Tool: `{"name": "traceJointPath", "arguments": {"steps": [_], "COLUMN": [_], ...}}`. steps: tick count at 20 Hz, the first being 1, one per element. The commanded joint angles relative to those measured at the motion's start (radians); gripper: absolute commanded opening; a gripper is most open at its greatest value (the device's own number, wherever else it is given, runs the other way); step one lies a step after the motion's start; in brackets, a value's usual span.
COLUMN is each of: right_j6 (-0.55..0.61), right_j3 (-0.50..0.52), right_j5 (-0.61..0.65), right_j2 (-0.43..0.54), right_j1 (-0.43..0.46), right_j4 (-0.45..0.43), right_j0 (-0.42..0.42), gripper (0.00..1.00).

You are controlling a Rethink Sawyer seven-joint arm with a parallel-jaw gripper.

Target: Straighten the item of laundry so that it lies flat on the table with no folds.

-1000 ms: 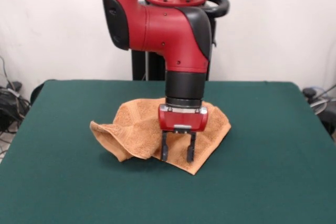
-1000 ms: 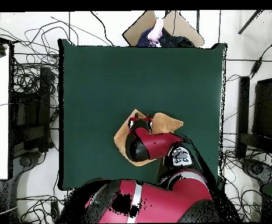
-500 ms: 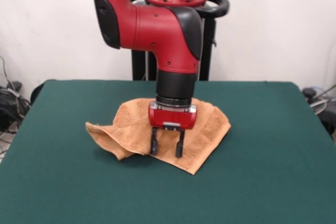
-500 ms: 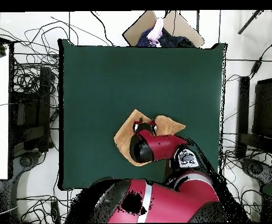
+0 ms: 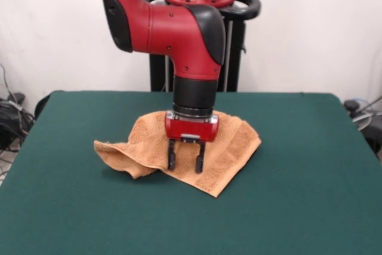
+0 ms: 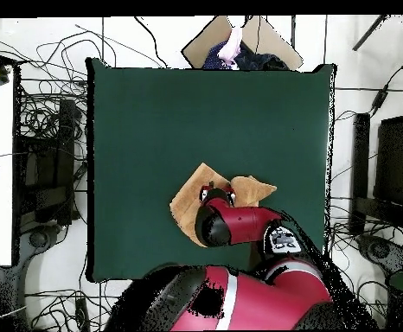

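The small orange-tan terry-cloth towel (image 5: 230,147) (image 6: 186,201) lies crumpled near the middle of the large dark green felt-covered table (image 5: 310,207) (image 6: 153,112), slightly toward the robot's pedestal. In the front view its long axis runs left to right, with one corner pointing toward the camera and a raised fold at its left end. The red and black gripper (image 5: 184,160) stands upright over the towel's centre, fingers spread apart, gripping nothing.
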Motion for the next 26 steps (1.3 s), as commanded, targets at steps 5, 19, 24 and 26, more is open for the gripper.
{"name": "traceJointPath", "arguments": {"steps": [5, 19, 24, 26], "right_j6": [0.03, 0.103, 0.105, 0.108], "right_j3": [0.047, 0.057, 0.059, 0.062], "right_j5": [0.221, 0.083, 0.106, 0.111], "right_j2": [0.137, 0.027, 0.018, 0.012], "right_j1": [0.008, 0.038, 0.031, 0.029], "right_j4": [-0.011, -0.003, 0.008, 0.013], "right_j0": [-0.046, 0.061, 0.074, 0.08], "gripper": [1.0, 0.0, 0.0, 0.0]}}
